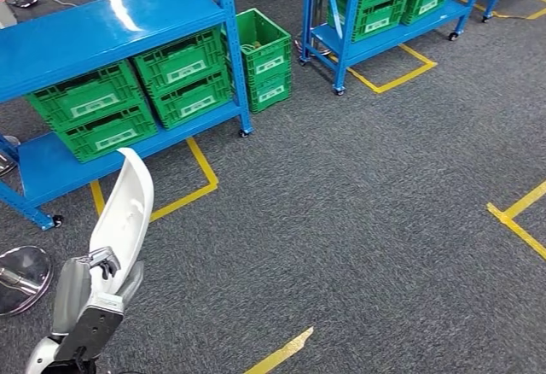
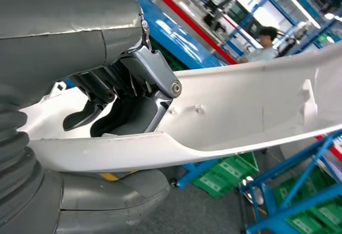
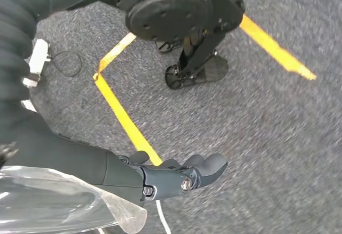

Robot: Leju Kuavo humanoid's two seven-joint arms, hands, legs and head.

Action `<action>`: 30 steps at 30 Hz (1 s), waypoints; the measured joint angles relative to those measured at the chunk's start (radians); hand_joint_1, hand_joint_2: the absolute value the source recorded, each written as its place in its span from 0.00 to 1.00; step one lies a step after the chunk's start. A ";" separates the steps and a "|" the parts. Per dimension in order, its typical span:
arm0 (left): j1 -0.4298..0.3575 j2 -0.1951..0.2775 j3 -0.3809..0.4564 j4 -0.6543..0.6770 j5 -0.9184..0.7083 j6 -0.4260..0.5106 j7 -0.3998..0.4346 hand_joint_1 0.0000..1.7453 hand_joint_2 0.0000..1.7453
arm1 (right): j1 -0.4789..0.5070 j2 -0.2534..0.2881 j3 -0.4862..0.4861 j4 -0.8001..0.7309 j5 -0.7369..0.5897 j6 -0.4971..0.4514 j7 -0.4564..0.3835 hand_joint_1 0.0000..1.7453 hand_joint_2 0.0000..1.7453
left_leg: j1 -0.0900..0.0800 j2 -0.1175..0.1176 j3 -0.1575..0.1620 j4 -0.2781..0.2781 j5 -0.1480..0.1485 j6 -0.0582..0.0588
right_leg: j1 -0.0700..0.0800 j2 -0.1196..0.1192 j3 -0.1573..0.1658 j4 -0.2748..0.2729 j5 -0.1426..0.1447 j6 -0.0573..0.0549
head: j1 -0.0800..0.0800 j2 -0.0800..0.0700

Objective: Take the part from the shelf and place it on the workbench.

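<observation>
My left hand (image 1: pixel 90 301) grips a long curved white plastic part (image 1: pixel 125 212) at the lower left of the head view, the part standing up above the hand. In the left wrist view the dark fingers (image 2: pixel 121 114) wrap the inner side of the white part (image 2: pixel 250 106), which runs across the picture. My right hand (image 3: pixel 177 178) hangs over the grey carpet with its fingers stretched out and nothing in them.
A blue shelf (image 1: pixel 96 24) with green crates (image 1: pixel 183 75) stands at the upper left, a second blue shelf (image 1: pixel 380 37) at the upper right. A loose green crate (image 1: pixel 264 54) sits between them. Yellow tape lines (image 1: pixel 518 220) mark the grey carpet. A person (image 2: pixel 264 44) stands far off.
</observation>
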 joint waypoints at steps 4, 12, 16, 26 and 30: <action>-0.002 -0.002 -0.001 0.005 0.015 -0.017 -0.018 1.00 1.00 | 0.009 0.000 0.014 -0.013 -0.012 -0.038 0.015 0.00 1.00 | 0.004 -0.059 -0.101 0.243 -0.121 -0.005 | 0.006 0.041 -0.012 0.002 0.011 -0.016 | -0.002 0.000; -0.023 -0.018 -0.001 0.018 0.028 -0.054 -0.040 1.00 1.00 | 0.037 0.000 0.051 -0.047 -0.035 -0.084 0.026 0.00 1.00 | 0.000 -0.152 -0.007 -0.016 0.035 0.034 | 0.011 0.137 -0.042 0.020 0.026 0.005 | -0.003 0.000; -0.034 -0.033 -0.001 0.023 0.030 -0.071 -0.047 1.00 1.00 | 0.055 0.000 0.066 -0.065 -0.041 -0.101 0.035 0.00 1.00 | 0.007 -0.097 -0.010 -0.034 0.046 0.039 | 0.011 0.089 -0.096 0.092 -0.017 0.030 | 0.002 0.000; -0.048 -0.052 0.000 0.041 0.036 -0.098 -0.062 1.00 1.00 | 0.066 0.000 0.080 -0.093 -0.043 -0.114 0.038 0.00 1.00 | -0.002 0.030 -0.010 -0.027 0.042 0.022 | 0.006 -0.043 -0.001 0.017 -0.017 0.033 | 0.003 0.000; -0.057 -0.063 0.001 0.043 0.034 -0.119 -0.066 1.00 1.00 | 0.076 0.000 0.082 -0.104 -0.040 -0.114 0.043 0.00 1.00 | 0.001 0.024 -0.014 -0.004 0.019 0.001 | 0.007 -0.010 -0.008 0.011 -0.009 0.002 | -0.002 0.000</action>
